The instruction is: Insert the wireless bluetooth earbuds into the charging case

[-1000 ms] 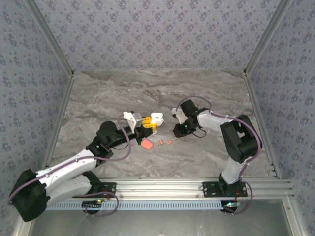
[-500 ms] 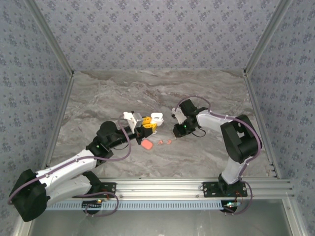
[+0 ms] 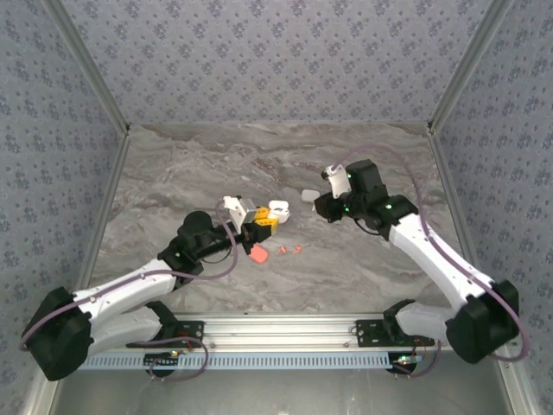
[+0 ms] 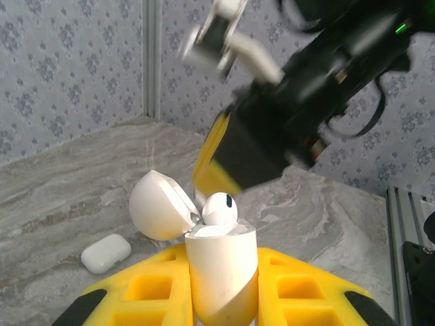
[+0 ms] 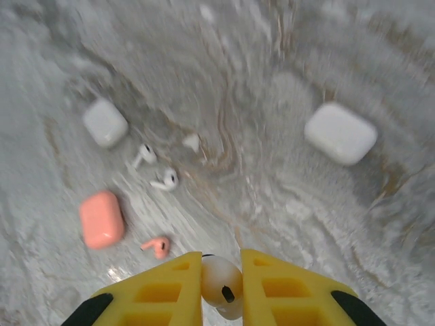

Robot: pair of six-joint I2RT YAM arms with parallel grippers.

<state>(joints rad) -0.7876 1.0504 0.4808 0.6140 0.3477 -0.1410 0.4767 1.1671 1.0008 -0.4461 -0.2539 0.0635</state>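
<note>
Done: one white stemmed earbud point(image 4: 219, 207) seated in the open white rounded charging case point(image 4: 222, 278), itself clamped upright in the closed left gripper point(image 3: 262, 222).

In hand: second white earbud point(image 5: 219, 288), pinched between the closed yellow fingers of the right gripper point(image 5: 221, 261), apart from the case.

Left to do: seat it.

Loose on the grey marble table point(image 5: 272, 68): white earbuds point(image 5: 167, 180), salmon-red earbuds point(image 5: 158, 246), closed salmon case point(image 5: 102, 219).

Hard to make out: the case's free socket.
</note>
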